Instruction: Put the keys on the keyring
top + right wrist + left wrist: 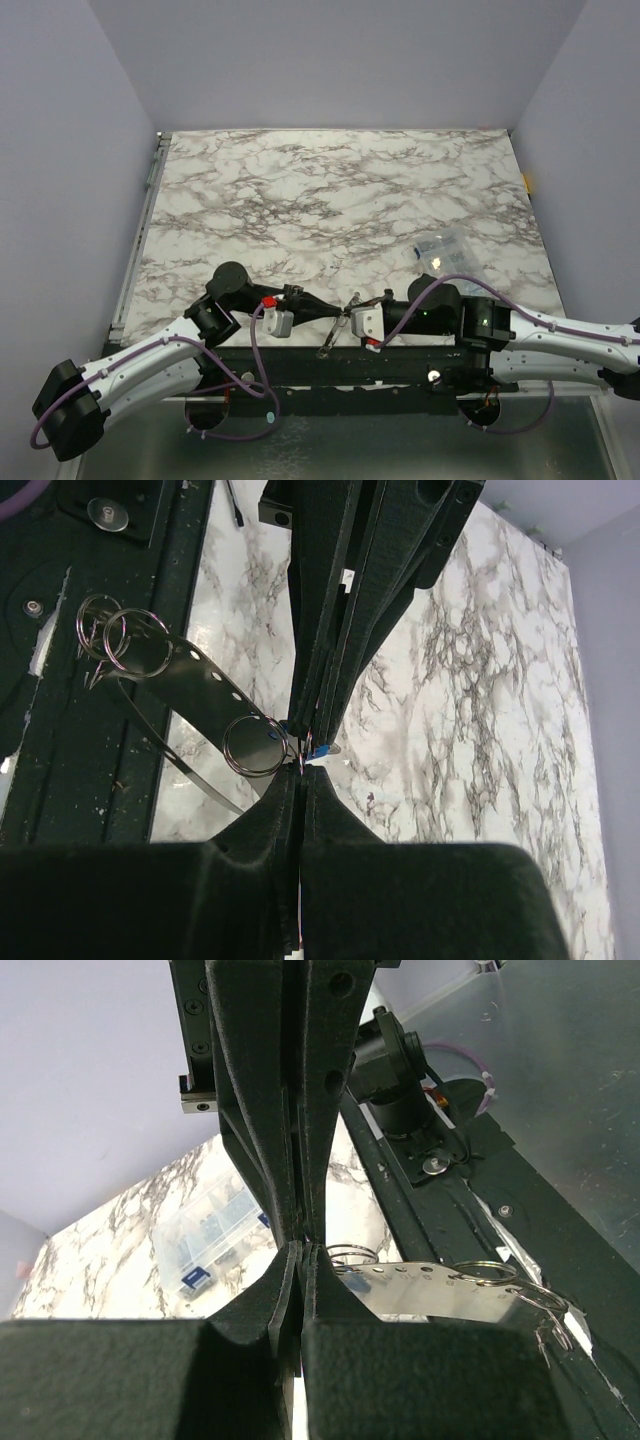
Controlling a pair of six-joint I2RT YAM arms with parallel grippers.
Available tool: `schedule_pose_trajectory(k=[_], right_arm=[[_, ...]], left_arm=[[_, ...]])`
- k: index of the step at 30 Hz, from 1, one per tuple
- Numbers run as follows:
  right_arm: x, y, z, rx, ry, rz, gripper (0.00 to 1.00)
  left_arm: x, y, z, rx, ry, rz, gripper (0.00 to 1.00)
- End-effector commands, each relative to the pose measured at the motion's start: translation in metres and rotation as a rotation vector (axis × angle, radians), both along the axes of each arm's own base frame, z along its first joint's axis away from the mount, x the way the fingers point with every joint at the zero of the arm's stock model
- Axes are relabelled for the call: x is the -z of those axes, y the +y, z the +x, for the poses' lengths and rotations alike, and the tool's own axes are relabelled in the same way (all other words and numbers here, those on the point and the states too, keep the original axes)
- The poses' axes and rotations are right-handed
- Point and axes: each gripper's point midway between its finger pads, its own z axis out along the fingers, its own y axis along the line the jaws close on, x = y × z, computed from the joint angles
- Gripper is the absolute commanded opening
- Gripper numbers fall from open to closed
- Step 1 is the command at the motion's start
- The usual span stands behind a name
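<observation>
1. Soft, even light comes from overhead; the marble counter (330,190) reads bright, with no hard shadows across its far half.
2. At the counter's near edge the black base rail (300,365) swallows detail, and the arms cast only faint shade.
3. The clear box (440,250) by the right edge carries small white glints.
4. From the left wrist, the left end effector (300,1247) is a near-black mass, soft up close; the counter behind it glares pale.
5. From the right wrist, the metal strip (190,683) mirrors light and dark patches crisply, while the right end effector (303,767) blurs in the foreground.
</observation>
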Motion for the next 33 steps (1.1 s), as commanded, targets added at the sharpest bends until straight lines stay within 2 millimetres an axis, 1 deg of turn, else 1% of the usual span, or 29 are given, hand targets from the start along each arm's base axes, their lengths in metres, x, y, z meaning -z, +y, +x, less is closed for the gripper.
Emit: schedule_pose_trajectory(k=[1,10,17,21,26,30,33], right_arm=[[-0.019,0.002,0.009,0.047,-0.026,0.079,0.01],[-0.023,0.000,0.011,0.065,-0.034,0.099,0.01],[-0.031,-0.002,0.011,0.066,-0.040,0.128,0.01],[-0.036,-0.006,0.015,0.093,-0.051,0.147,0.01],[-0.036,-0.005,0.014,0.089,-0.048,0.149,0.01],[-0.032,-0.004,0.012,0.078,-0.042,0.135,0.01],[-0.034,-0.004,0.012,0.079,-0.042,0.138,0.01]], left_arm=[[-0.006,0.002,-0.009,0.041,-0.001,-0.011,0.00],[-0.009,0.004,-0.009,0.031,-0.009,-0.022,0.00],[-0.010,0.005,-0.009,0.024,-0.010,-0.027,0.00],[-0.009,0.005,-0.009,0.022,-0.012,-0.028,0.00],[-0.009,0.005,-0.008,0.016,-0.010,-0.027,0.00],[-0.009,0.005,-0.004,-0.010,-0.021,-0.034,0.00],[-0.008,0.005,-0.002,-0.027,-0.023,-0.035,0.00]])
